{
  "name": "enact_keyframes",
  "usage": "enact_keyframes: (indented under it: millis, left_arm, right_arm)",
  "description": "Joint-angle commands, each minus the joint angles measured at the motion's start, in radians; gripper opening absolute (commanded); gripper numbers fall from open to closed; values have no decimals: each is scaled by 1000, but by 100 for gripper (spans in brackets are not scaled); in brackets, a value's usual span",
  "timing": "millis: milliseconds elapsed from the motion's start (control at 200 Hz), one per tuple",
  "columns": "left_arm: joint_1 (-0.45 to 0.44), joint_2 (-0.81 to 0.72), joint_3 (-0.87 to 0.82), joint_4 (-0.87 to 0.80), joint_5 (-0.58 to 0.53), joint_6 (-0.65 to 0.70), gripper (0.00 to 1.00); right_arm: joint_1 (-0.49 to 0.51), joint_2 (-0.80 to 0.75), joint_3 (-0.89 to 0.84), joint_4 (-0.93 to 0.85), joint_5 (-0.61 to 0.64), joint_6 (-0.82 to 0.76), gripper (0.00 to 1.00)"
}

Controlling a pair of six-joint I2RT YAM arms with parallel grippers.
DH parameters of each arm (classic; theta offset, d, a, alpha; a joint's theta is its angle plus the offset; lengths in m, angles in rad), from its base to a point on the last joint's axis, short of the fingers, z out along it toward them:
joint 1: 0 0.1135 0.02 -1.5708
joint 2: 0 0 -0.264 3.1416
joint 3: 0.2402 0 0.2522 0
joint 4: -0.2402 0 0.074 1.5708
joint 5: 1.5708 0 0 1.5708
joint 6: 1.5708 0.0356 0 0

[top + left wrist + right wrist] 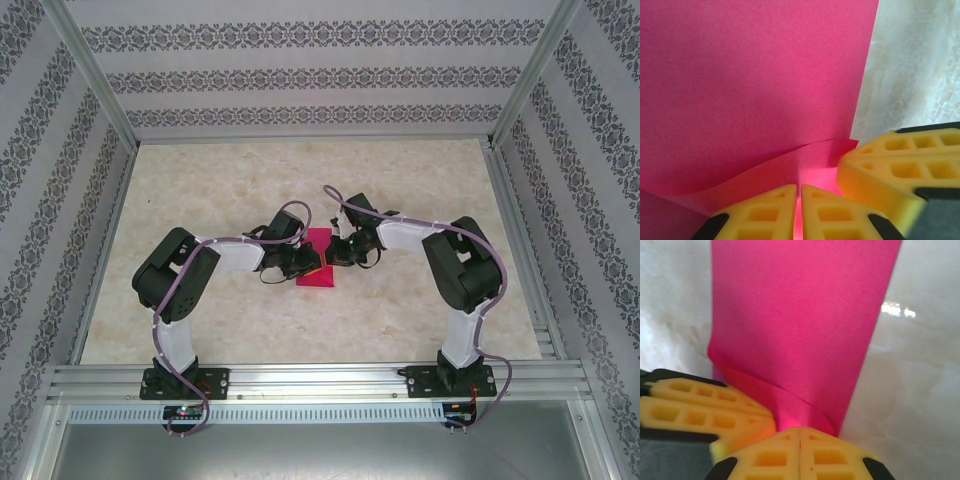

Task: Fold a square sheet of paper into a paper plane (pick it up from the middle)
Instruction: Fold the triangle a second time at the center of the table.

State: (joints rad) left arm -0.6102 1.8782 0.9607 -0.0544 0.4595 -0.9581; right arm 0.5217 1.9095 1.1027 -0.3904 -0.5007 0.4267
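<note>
The square sheet of paper (pixel 318 274) is bright magenta and lies at the table's middle, folded into a narrow upright rectangle. My left gripper (pixel 303 265) meets it from the left and my right gripper (pixel 338 252) from the right, with their tips almost touching. In the left wrist view the sheet (pixel 755 75) has a raised lower layer, and my left gripper (pixel 798 189) is shut on its near edge, pink showing in the slit. The right gripper's fingers (pixel 890 167) press in beside it. In the right wrist view my right gripper (pixel 800 430) is shut on the folded edge of the sheet (pixel 800 315). A paper plane is out of view.
The pale marbled table (pixel 420 180) is bounded by aluminium rails, one along the front (pixel 320 380), and by patterned walls (pixel 300 80) on three sides. Both arms bend inward from their bases at the near edge.
</note>
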Motion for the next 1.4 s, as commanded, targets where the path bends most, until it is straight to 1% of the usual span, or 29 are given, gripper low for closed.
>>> enact_keyframes:
  millis: [0, 120, 205, 275, 445, 604, 749, 869, 1039, 1109, 1239, 1394]
  left_arm:
    - [-14, 18, 5, -70, -22, -3, 13]
    - [-13, -8, 16, -68, -25, 25, 14]
    - [-3, -24, 35, -108, -59, 57, 15]
    - [10, -24, 49, -141, -85, 79, 16]
    - [40, -11, 35, -147, -93, 93, 18]
    - [73, -27, -5, -141, -109, 103, 20]
    - [103, -38, -37, -103, -114, 96, 20]
    - [117, -39, -32, -102, -123, 104, 20]
    - [143, -58, 2, -142, -142, 142, 21]
    - [142, -85, 34, -170, -146, 181, 22]
    - [117, -127, 90, -204, -107, 235, 23]
    - [55, -118, 97, -200, -62, 230, 22]
  right_arm:
    - [1, 36, 25, -7, 25, 2, 6]
    - [-5, 52, 8, -36, 70, -16, 6]
    - [-7, 62, -5, -62, 102, -39, 6]
    - [-8, 74, -15, -80, 122, -61, 5]
    - [-14, 97, -36, -102, 162, -87, 5]
    - [-18, 108, -48, -100, 174, -92, 5]
    - [-19, 111, -55, -95, 176, -93, 5]
    - [-19, 109, -59, -91, 177, -94, 4]
    - [-19, 105, -62, -90, 180, -93, 4]
    - [-19, 102, -60, -91, 178, -92, 4]
    - [-17, 102, -54, -97, 176, -89, 4]
    - [-14, 100, -50, -95, 169, -85, 4]
